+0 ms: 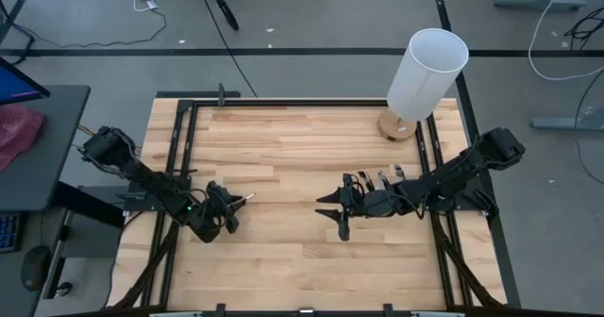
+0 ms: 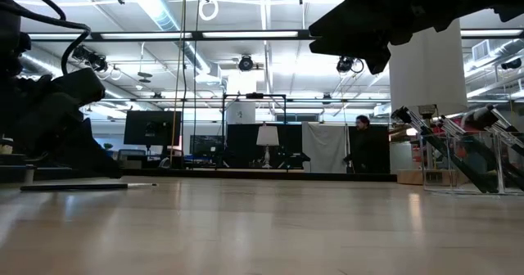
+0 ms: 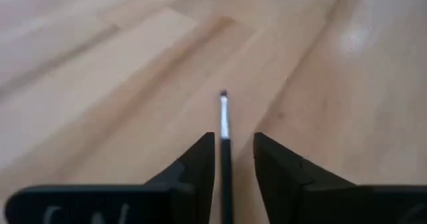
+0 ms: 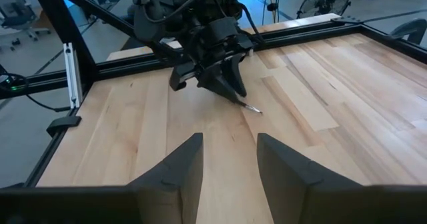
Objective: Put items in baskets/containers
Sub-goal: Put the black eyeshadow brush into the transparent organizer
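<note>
Left gripper (image 3: pixel 233 159): jaws narrowly parted, brush (image 3: pixel 224 121) lying between them. Right gripper (image 4: pixel 229 159): jaws apart, holding nothing.

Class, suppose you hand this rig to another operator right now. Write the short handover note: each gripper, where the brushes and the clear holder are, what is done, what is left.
Left gripper: low over the table's left half, its fingers parted with one brush lying between them; no firm grip visible.
Right gripper: open and empty, hovering right of centre, next to the holder.
Clear holder: right side of the table, in front of the white cylinder, with several brushes already leaning in it.
Done: most brushes are in the holder.
Left: carry the brush at the left gripper across and place it in the holder.
</note>
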